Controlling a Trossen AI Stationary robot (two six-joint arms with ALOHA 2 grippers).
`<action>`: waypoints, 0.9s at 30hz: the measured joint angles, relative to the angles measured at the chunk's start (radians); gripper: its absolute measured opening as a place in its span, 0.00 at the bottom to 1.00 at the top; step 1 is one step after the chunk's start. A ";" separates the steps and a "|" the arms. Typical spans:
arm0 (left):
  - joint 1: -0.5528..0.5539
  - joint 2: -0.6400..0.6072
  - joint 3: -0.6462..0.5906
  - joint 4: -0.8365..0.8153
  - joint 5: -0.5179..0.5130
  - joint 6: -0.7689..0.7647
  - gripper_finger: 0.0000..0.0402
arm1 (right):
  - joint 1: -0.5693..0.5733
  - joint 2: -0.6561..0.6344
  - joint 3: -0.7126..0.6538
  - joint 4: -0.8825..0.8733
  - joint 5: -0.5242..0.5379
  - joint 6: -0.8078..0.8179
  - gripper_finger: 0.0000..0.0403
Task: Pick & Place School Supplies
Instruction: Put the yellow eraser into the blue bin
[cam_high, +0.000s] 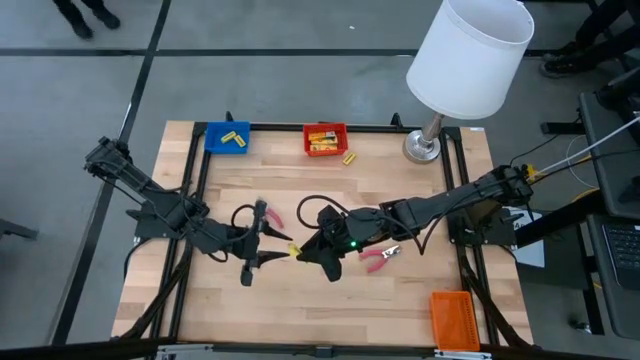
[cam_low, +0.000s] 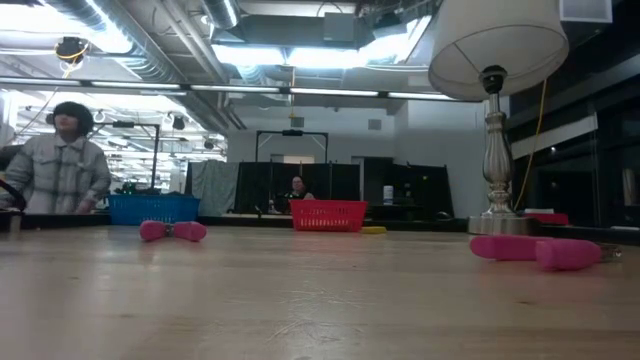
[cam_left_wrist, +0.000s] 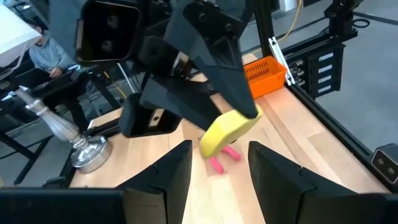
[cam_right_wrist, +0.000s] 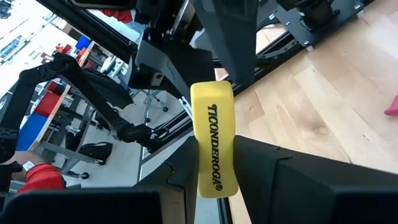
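A yellow oblong packet (cam_high: 294, 250) printed TICONDEROGA (cam_right_wrist: 216, 140) is up in the air over the table's middle, between my two grippers. My right gripper (cam_high: 304, 252) (cam_right_wrist: 214, 163) comes from the right and is shut on it. My left gripper (cam_high: 279, 250) (cam_left_wrist: 221, 152) faces it from the left, open, its fingers on either side of the packet's free end (cam_left_wrist: 214, 140) and apart from it. Two pink-handled pliers lie flat on the table, one (cam_high: 266, 214) behind the left gripper, one (cam_high: 379, 258) under the right arm. More yellow pieces lie in the blue tray (cam_high: 227, 137) and the red tray (cam_high: 325, 140). One short yellow stick (cam_high: 349, 158) lies beside the red tray. My right gripper pinches the yellow packet by one end (cam_right_wrist: 217, 180) between its two fingers, coming level from the table's right side, the fingers lying along the packet. The packet is lifted clear and sticks out ahead of the fingers toward my left gripper.
A white-shaded lamp with a metal base (cam_high: 422, 148) stands at the far right of the table. An orange tray (cam_high: 453, 318) sits at the near right corner. The blue and red trays line the far edge. People show in the room beyond the table.
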 joint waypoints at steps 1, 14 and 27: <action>0.000 0.005 0.000 0.008 0.004 0.000 0.39 | 0.000 0.000 0.000 0.002 0.000 0.000 0.22; 0.000 0.028 0.000 0.080 -0.013 0.000 0.23 | 0.001 -0.001 0.000 0.009 0.003 0.001 0.22; -0.001 0.027 -0.001 0.079 -0.017 -0.048 0.05 | 0.006 -0.002 0.000 0.020 -0.002 -0.008 0.24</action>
